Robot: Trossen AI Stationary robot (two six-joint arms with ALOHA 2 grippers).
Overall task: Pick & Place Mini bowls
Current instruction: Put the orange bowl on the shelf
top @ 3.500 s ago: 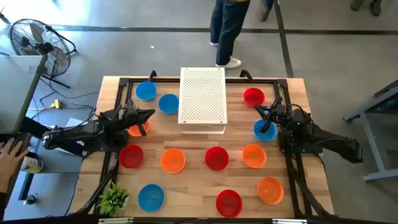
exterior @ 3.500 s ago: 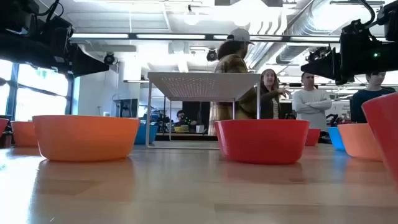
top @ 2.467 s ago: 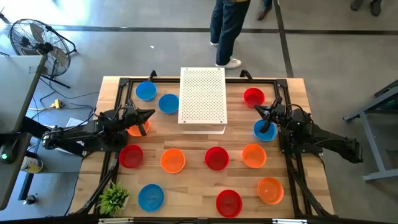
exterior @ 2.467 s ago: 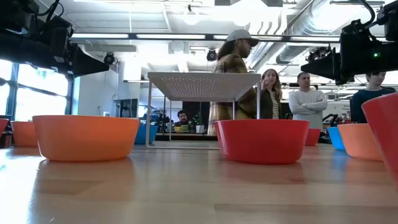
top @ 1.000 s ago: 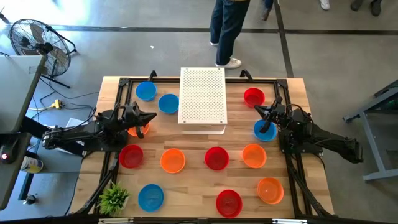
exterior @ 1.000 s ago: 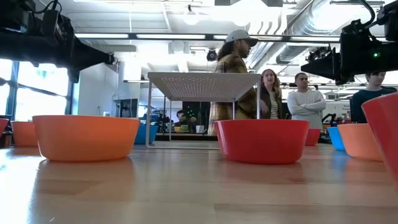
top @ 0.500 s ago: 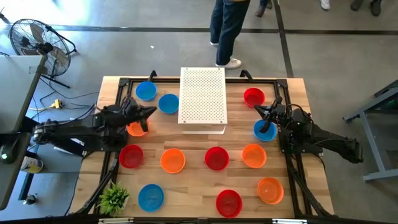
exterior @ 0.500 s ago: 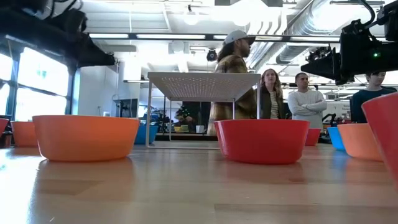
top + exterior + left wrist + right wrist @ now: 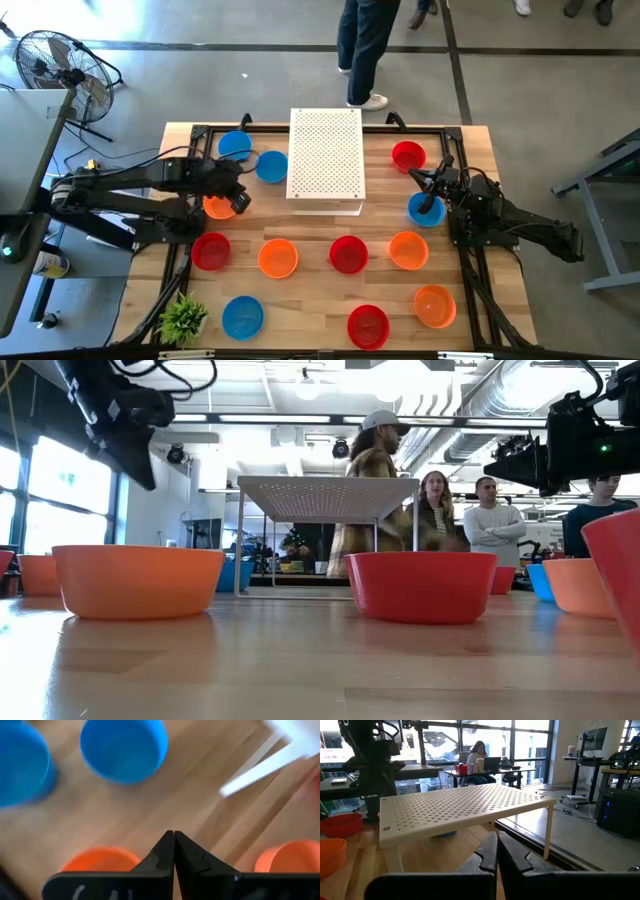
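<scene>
Your left pincer (image 9: 238, 203) hangs over the left side of the surface (image 9: 380, 285), tips pressed together and carrying nothing. It points down at the orange bowl (image 9: 219, 207) just beside it, which reads as lining up on that bowl; you would need to spread the tips before they can take a rim.

Your right pincer (image 9: 428, 201) waits over the blue bowl (image 9: 424, 210) on the right side, also pressed together and empty, clear of the middle so the other arm has room.

The mini bowls sit spread in loose rows, each apart from its neighbours, which leaves every rim free to pinch. Two more blue ones (image 9: 234, 146) lie near the far left corner, and a red bowl (image 9: 407, 155) sits on the far right.

The white perforated platform (image 9: 325, 153) stands on legs at the far middle, its top bare, probably the drop spot.
</scene>
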